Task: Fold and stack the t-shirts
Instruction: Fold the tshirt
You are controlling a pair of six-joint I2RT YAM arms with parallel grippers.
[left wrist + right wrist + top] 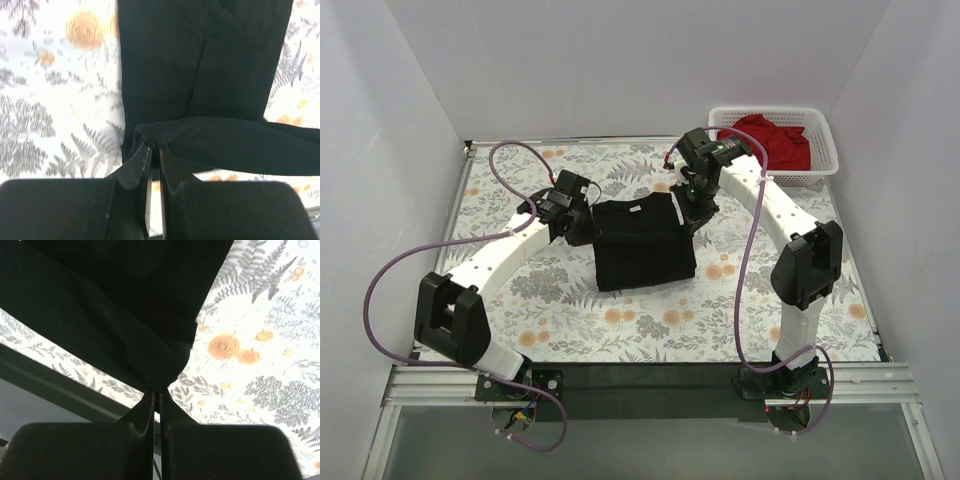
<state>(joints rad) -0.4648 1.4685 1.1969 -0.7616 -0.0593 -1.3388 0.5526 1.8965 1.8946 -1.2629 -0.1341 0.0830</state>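
Cloth is pinched on both sides. The left gripper [154,150] is closed on the left edge of the black t-shirt [645,245], and the right gripper [157,392] is clamped on its right edge near the collar, seemingly so the two can carry a fold over evenly. The shirt lies mid-worktop [570,320], partly folded. The red t-shirt [775,140] sits crumpled in the white basket [823,160] at the far right corner. No brand or writing is legible.

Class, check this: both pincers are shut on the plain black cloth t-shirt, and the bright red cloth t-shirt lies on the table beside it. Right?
No. The top external view shows the bright red cloth t-shirt crumpled in the white plastic lattice basket, not on the table. The rest holds.
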